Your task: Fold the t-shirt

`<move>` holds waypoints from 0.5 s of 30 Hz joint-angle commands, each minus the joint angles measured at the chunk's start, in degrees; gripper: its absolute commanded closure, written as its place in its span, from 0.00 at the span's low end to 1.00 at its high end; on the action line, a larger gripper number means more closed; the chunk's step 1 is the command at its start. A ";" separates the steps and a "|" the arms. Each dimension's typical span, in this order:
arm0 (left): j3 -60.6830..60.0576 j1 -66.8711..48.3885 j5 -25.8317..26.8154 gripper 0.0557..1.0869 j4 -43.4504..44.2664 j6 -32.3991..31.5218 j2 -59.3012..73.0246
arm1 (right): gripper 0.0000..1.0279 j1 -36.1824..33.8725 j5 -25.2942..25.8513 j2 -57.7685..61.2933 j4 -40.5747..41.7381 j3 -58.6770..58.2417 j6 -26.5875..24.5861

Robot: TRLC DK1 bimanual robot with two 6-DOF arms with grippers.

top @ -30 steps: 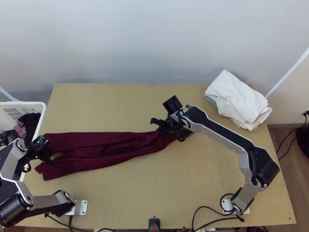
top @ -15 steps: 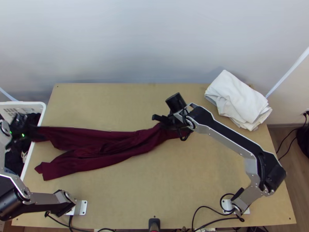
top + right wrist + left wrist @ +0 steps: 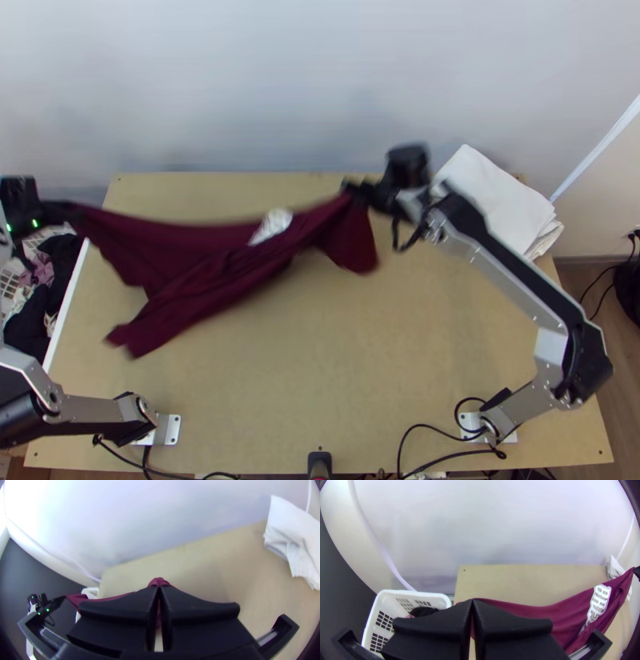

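My left claw (image 3: 60,214), at the left edge of the top view, and my right claw (image 3: 358,192), above centre, each clench the maroon t-shirt (image 3: 200,264), stretched between them over the desk (image 3: 336,360), left of centre.

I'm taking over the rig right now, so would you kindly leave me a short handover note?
Left gripper: shut on one end of the maroon t-shirt, beyond the table's left edge.
Right gripper: shut on the other end, over the table's far side.
T-shirt: slung between them, loose and draped.
Done: both grips made; no finished fold visible.
Left: lay it flat, then fold.
Nearby: folded white cloth at the far right corner.
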 commanded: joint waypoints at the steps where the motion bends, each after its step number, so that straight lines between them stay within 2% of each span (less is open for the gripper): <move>1: 6.77 -0.97 -1.99 0.96 1.06 -5.85 3.91 | 0.97 -3.42 1.44 4.37 0.65 9.88 -1.01; 5: 14.68 -2.37 -4.98 0.96 1.32 -9.81 7.43 | 0.97 -5.44 2.40 9.38 -0.85 20.87 -1.01; 8: 19.25 -3.78 -5.24 0.96 0.88 -12.53 7.60 | 0.97 -5.88 2.75 11.40 -1.55 26.58 -1.01; 12: 18.98 -6.85 -5.24 0.96 -3.43 -13.15 3.03 | 0.97 -5.27 2.58 9.20 -1.55 25.70 -0.92; 15: 11.95 -8.17 -5.24 0.96 -4.22 -11.56 -2.15 | 0.97 -4.39 2.40 6.57 -2.96 21.57 -0.92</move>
